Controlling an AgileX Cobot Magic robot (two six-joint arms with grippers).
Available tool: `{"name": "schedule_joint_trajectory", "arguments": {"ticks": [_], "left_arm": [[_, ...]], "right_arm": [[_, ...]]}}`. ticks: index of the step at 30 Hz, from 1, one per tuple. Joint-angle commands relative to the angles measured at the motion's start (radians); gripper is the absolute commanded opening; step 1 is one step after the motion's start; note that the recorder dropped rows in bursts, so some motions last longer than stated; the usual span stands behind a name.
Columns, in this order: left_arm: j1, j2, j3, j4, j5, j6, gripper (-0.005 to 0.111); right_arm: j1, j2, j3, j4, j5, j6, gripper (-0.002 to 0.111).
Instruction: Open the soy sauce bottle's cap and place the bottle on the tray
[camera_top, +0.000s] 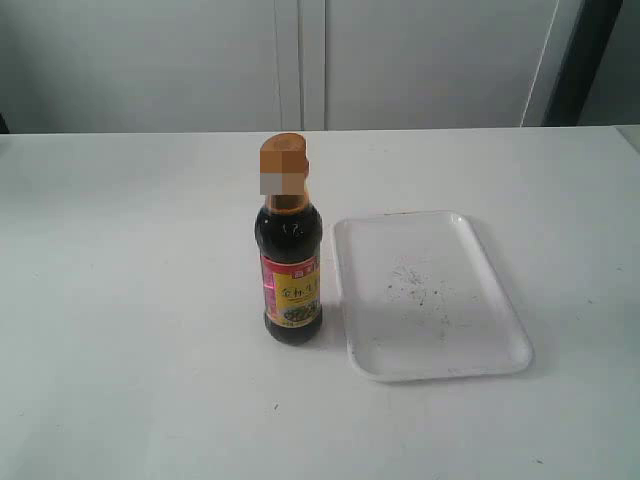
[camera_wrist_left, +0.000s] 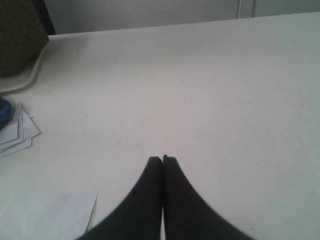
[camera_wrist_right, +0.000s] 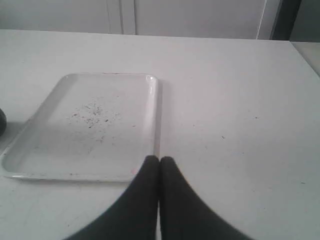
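Broad matte white worktop (camera_top: 120, 330) fills the scene, lit evenly, soft shadows only. Far side: pale grey-white wall of flat panels (camera_top: 420, 60) with vertical seams. Dark vertical post (camera_top: 585, 60) at far right. Left wrist view: loose white paper sheets (camera_wrist_left: 20, 131) on the worktop, beside a dark olive object (camera_wrist_left: 17, 35), unidentifiable.

Right gripper (camera_wrist_right: 159, 161) jaws pressed together over the table (camera_wrist_right: 240, 100), just beside the tray (camera_wrist_right: 152, 115)
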Motion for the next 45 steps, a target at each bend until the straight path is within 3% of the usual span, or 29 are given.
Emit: {"name": "schedule_joint_trajectory", "arguments": {"ticks": [1,10,16,19,23,32,45], "left_arm": [[0.001,-0.004,0.003,-0.001,-0.068,0.002,0.0],[0.001,-0.004,0.003,-0.001,-0.235,-0.08,0.0],[0.001,-0.004,0.003,0.004,-0.473,-0.201,0.0],[0.001,-0.004,-0.012,0.056,-0.478,-0.252,0.0],[0.001,0.029,-0.081,0.219,-0.487,-0.388,0.0],[0.001,0.326,-0.239,0.633,-0.697,-0.738,0.0],[-0.003,0.793,-0.492,1.03,-0.848,-0.971,0.0]], "right_arm": [[-0.005,-0.006,0.003,0.0,-0.003,0.001,0.0],[-0.005,-0.006,0.003,0.0,-0.003,0.001,0.0],[-0.005,-0.006,0.003,0.0,-0.003,0.001,0.0],[-0.005,-0.006,0.003,0.0,-0.003,0.001,0.0],[-0.005,-0.006,0.003,0.0,-0.003,0.001,0.0],[-0.005,-0.006,0.003,0.0,-0.003,0.001,0.0],[-0.005,-0.006,0.003,0.0,-0.003,0.001,0.0]]}}
